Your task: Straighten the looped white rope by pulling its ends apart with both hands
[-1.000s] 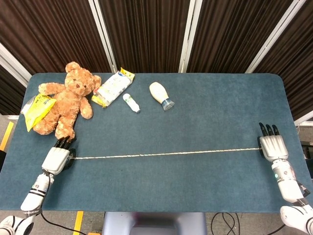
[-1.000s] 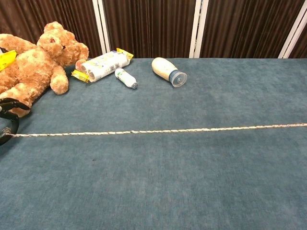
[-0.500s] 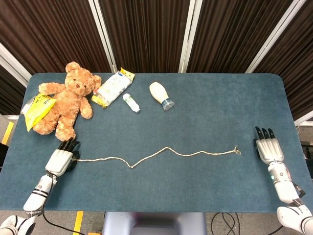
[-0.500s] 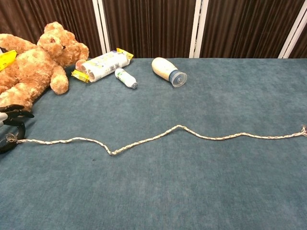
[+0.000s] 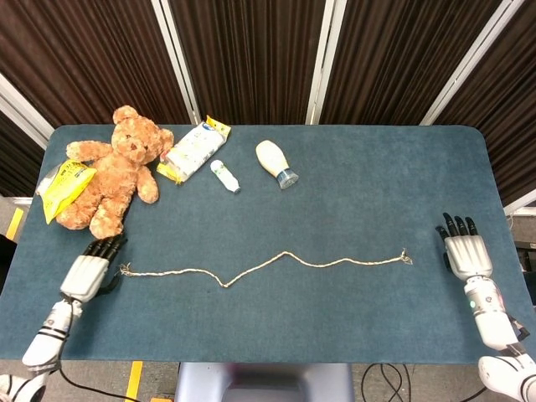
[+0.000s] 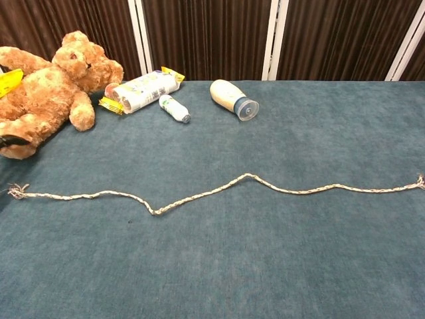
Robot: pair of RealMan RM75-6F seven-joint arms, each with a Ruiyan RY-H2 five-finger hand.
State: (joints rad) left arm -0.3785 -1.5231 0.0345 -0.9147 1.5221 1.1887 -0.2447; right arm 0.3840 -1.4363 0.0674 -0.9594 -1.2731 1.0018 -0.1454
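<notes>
1. Rope (image 5: 268, 266) is lying slack in a shallow wave across the front half of the table (image 5: 352, 184), no loop in it; a second ago we were seeing it taut between both hands.
2. We are seeing the left hand (image 5: 88, 273) now off the frayed end near the left edge, holding nothing, its fingers apart.
3. We are seeing the right hand (image 5: 466, 251) near the right edge, flat and empty, well clear of the other end.
4. We are seeing the rope no longer straight, with both hands letting go.
5. We are finding no writing legible on the packets or bottles by the bear (image 5: 113, 167).
</notes>
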